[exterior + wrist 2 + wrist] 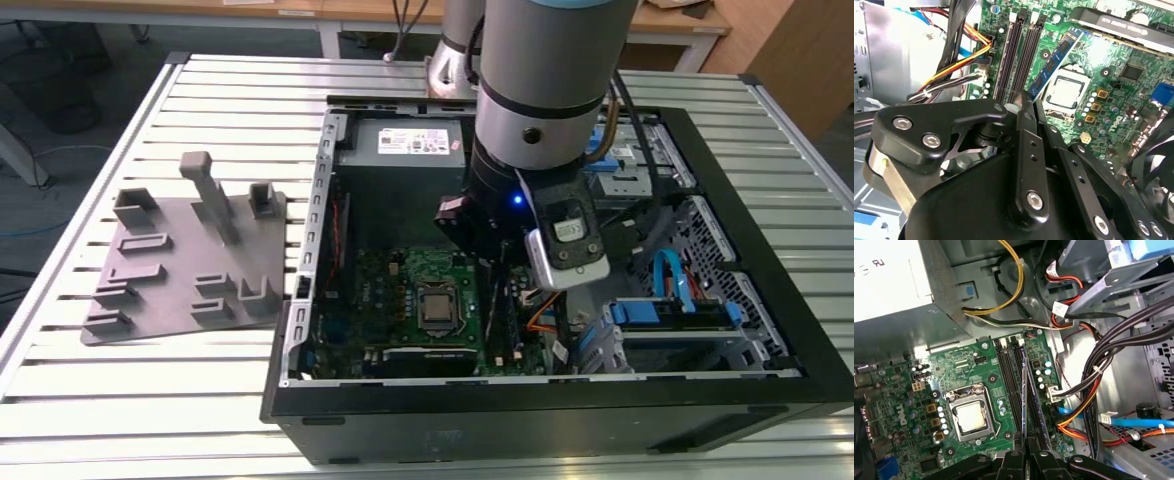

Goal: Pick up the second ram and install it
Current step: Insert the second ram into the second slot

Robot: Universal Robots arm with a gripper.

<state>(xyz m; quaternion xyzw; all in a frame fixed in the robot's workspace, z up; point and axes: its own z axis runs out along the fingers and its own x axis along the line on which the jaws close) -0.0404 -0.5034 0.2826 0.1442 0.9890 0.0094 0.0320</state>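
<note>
Second ram (1054, 62): thin blue-green board strip with black chips, held inside the open computer case (561, 395), over the motherboard (1119, 65). It appears edge-on in the first wrist view (1025, 390).
Pincer state: the gripper (1025, 102) is clenched on the strip. Its fingers (1024, 130) press the strip's two faces, which is visible in both wrist views.
Arm position: the arm (541, 90) reaches down into the case. The wrist sits just beside the CPU socket (437, 303), on the exterior view's right of it.
Alignment: the strip's long axis runs at an angle to the memory slots (1006, 385), which lie between the CPU socket (971, 415) and the cable bundle (1089, 390).
Contact: it cannot be determined whether the strip's lower edge touches a slot. In the second wrist view it appears raised off the board.
Fixture tray (187, 260): grey, with upright posts. It rests on the slatted table (134, 400) outside the case, well apart from the gripper.
Completed (judged): pick-up and transfer into the case.
Outstanding (judged): full seating in a slot and release of the grasp. Neither is evident.
</note>
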